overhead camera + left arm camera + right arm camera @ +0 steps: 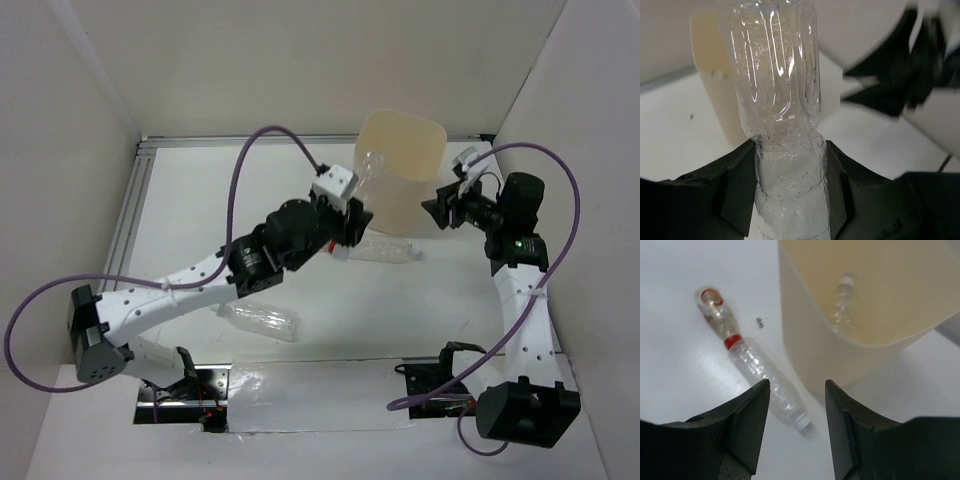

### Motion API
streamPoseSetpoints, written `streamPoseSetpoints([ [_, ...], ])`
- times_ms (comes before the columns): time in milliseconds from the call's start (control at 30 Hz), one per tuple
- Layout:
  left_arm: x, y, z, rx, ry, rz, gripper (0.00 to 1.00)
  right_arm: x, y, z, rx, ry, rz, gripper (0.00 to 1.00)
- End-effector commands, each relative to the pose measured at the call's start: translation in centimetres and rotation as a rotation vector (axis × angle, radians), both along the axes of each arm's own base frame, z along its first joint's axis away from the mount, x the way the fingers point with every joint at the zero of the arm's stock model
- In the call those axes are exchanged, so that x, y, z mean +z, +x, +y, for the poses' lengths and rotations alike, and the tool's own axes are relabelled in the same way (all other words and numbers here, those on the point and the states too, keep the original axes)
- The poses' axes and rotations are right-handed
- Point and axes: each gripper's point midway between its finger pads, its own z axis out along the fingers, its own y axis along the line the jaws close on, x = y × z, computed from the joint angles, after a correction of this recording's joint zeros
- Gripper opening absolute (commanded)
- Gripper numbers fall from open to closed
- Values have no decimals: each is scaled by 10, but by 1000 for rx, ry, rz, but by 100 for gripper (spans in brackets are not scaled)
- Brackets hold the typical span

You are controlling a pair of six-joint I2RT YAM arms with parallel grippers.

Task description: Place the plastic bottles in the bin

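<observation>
My left gripper (352, 212) is shut on a clear crinkled plastic bottle (369, 172) and holds it upright, lifted beside the left wall of the cream bin (405, 150). In the left wrist view the bottle (782, 90) stands squeezed between the jaws of that gripper (790, 150), with the bin (715, 85) behind it. My right gripper (441, 209) is open and empty at the bin's right side. Its wrist view shows the gripper (797, 390) open above a white-capped bottle (765, 377) and a red-capped bottle (715, 312) lying on the table. One bottle (840, 302) lies inside the bin (805, 340).
Another clear bottle (262, 322) lies on the table near the left arm's forearm. The lying bottles (388, 249) sit just in front of the bin. White walls enclose the table on three sides. The right gripper shows blurred in the left wrist view (890, 85).
</observation>
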Motion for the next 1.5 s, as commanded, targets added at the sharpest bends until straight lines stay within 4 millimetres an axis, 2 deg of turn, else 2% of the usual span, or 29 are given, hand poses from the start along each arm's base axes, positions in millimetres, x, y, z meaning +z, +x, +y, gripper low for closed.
streamPoseSetpoints([
  [0,75,45,-29,-12,-211,-161,2,-24,-33,12,123,-66,15,55],
  [33,109,60,-27,4,-287,-203,2,-27,-39,13,155,-123,-25,55],
  [67,120,71,-30,11,-321,-219,2,-34,-43,13,166,-144,-23,55],
  [133,114,102,-50,21,-343,-215,2,-57,-51,13,195,-179,13,55],
  [167,148,114,-45,40,-422,-269,2,-62,-55,13,202,-189,17,55],
  [200,153,124,-48,52,-439,-287,2,-74,-60,14,211,-186,54,55],
  [233,135,149,-57,79,-438,-270,2,-77,-63,14,218,-198,51,55],
  [300,161,165,-55,111,-533,-312,3,-89,-69,17,233,-188,76,55],
  [333,139,182,-68,134,-518,-296,8,-92,-71,18,246,-186,78,57],
  [367,157,191,-62,161,-557,-327,14,-97,-75,20,254,-177,84,60],
  [433,148,207,-71,192,-531,-331,20,-103,-78,20,258,-181,88,71],
  [467,138,226,-76,228,-506,-347,34,-103,-77,20,260,-192,70,77],
  [600,102,243,-94,226,-419,-335,87,-112,-83,22,330,-288,-24,92],
  [700,86,250,-93,234,-396,-308,98,-126,-90,25,425,-387,-129,97],
  [733,96,251,-83,244,-403,-317,100,-137,-93,27,454,-397,-140,97],
  [833,106,244,-78,235,-400,-318,100,-144,-89,29,502,-457,-240,99],
  [900,138,229,-58,255,-412,-335,100,-148,-84,30,522,-471,-267,99],
  [967,119,217,-49,276,-323,-273,100,-158,-78,30,547,-466,-252,99],
  [1000,156,188,-24,283,-356,-291,100,-160,-72,29,554,-488,-255,99],
  [1033,111,182,-22,298,-279,-212,100,-169,-69,30,571,-481,-225,99],
  [1067,95,170,-10,317,-237,-165,100,-166,-59,28,564,-510,-244,99],
  [1100,117,140,14,334,-287,-148,100,-165,-54,29,567,-524,-256,99],
  [1133,63,129,23,356,-199,-60,100,-169,-51,34,588,-531,-255,99],
  [1200,0,85,63,399,-125,118,100,-172,-37,39,604,-616,-282,99],
  [1267,-25,59,85,432,-168,206,100,-173,-31,51,640,-638,-302,99],
  [1333,-88,21,112,496,-126,375,100,-184,-24,62,673,-688,-291,99],
  [1400,-101,-9,142,567,-173,451,100,-179,-10,72,661,-717,-331,99],
  [1433,-136,-30,165,668,-159,551,100,-184,-7,79,655,-739,-312,99],
  [1467,-148,-40,180,730,-184,600,100,-194,-4,82,657,-754,-290,99],
])
